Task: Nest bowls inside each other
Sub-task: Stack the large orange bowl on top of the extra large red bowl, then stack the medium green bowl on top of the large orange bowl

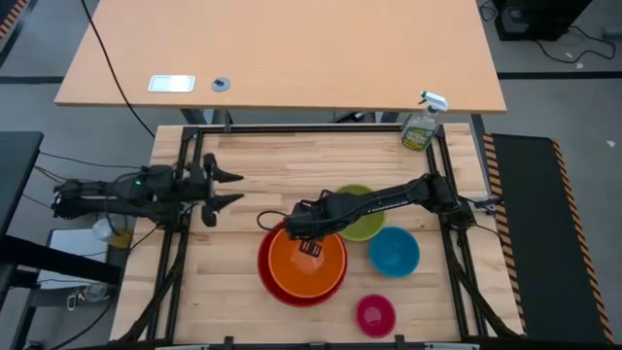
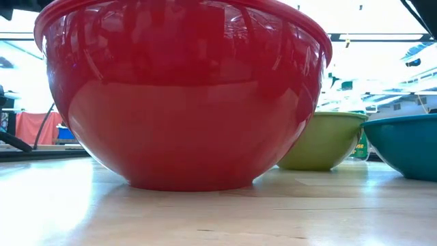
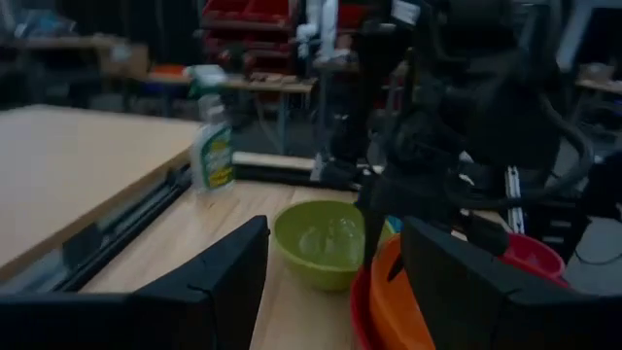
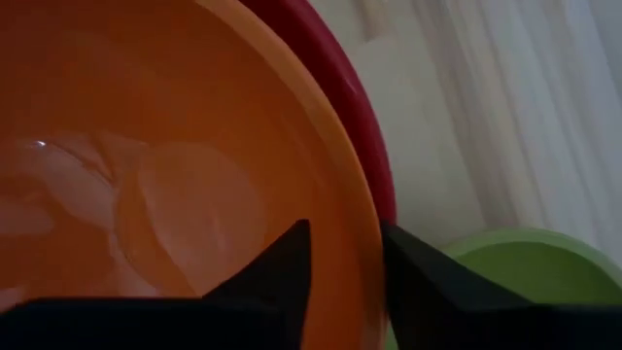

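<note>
The orange bowl (image 1: 306, 264) sits nested in the red bowl (image 1: 264, 270) near the table's front middle. My right gripper (image 1: 309, 243) points steeply down over the orange bowl's far rim. It is open, with one finger inside the bowl and one outside (image 4: 347, 228). The lime green bowl (image 1: 371, 228), blue bowl (image 1: 394, 251) and pink bowl (image 1: 375, 313) stand on their bases to the right. My left gripper (image 1: 233, 190) waits open and level at the table's left, holding nothing. My right gripper straddles the orange bowl's rim (image 4: 367, 292) from above, one finger (image 4: 282, 267) inside and the other (image 4: 423, 277) outside, between the orange and red walls. I cannot tell whether either finger touches the rim. The bowl rests inside the red bowl.
A green spray bottle (image 1: 420, 126) stands at the far right corner. The dark frame rails (image 1: 452, 194) run along the table's sides. Bare wood lies in front of my left gripper (image 1: 262, 165) and at the near left.
</note>
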Controlling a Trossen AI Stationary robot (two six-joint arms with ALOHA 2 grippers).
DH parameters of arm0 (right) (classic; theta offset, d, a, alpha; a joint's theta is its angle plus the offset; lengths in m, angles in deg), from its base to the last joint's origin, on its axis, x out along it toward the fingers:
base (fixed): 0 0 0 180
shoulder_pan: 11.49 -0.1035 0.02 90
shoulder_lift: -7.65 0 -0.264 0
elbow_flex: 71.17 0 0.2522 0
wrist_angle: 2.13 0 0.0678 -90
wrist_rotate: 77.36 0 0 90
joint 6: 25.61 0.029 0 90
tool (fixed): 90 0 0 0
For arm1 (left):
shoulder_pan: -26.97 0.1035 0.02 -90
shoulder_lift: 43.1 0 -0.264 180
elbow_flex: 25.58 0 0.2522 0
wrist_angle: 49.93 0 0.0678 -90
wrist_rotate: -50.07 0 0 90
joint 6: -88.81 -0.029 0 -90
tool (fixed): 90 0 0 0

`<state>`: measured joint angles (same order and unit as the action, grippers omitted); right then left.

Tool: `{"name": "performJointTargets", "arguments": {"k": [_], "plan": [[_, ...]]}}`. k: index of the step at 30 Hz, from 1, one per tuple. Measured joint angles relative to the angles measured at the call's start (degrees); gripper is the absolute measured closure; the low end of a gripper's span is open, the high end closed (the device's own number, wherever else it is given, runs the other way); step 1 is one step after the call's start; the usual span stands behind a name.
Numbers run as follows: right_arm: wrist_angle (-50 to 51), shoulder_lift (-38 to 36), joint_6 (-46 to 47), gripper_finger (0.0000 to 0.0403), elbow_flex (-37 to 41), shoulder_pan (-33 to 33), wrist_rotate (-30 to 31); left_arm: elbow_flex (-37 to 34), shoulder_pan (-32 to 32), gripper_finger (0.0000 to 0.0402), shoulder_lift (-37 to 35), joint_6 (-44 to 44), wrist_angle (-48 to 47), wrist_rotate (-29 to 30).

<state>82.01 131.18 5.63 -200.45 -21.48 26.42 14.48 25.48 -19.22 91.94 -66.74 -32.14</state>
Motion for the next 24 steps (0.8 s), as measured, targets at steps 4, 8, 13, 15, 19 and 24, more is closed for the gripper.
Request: {"name": "performJointTargets", "arguments": {"k": [4, 8, 13, 15, 19, 24], "plan": [[0.16, 0.0, 0.33, 0.0241, 0.0, 0.41, -0.15, -5.56, -0.52, 0.0164, 2.37, -3.79, 12.63, -0.49], [1.24, 0.0, 1.86, 0.0226, 0.0, 0.73, -1.05, -6.42, -0.51, 0.0164, 2.47, -7.26, 14.93, -0.43], [6.31, -0.42, 4.88, 0.0222, -0.51, 1.13, -1.78, -6.62, -0.51, 0.0164, 2.41, -7.14, 14.54, -0.43], [8.41, -0.48, 5.39, 0.0222, -0.55, 1.38, -2.95, -6.62, -0.51, 0.0164, 2.36, -6.97, 14.48, -0.43], [11.14, -0.92, 6.75, 0.0222, -0.52, 1.64, -4.03, -6.62, -0.51, 0.0164, 2.38, -5.81, 14.0, -0.41], [16.72, -4.34, 8.84, 0.0221, -0.5, 1.8, 4.3, -6.62, -0.51, 0.0164, 2.38, -5.33, 13.92, -0.41]]}}
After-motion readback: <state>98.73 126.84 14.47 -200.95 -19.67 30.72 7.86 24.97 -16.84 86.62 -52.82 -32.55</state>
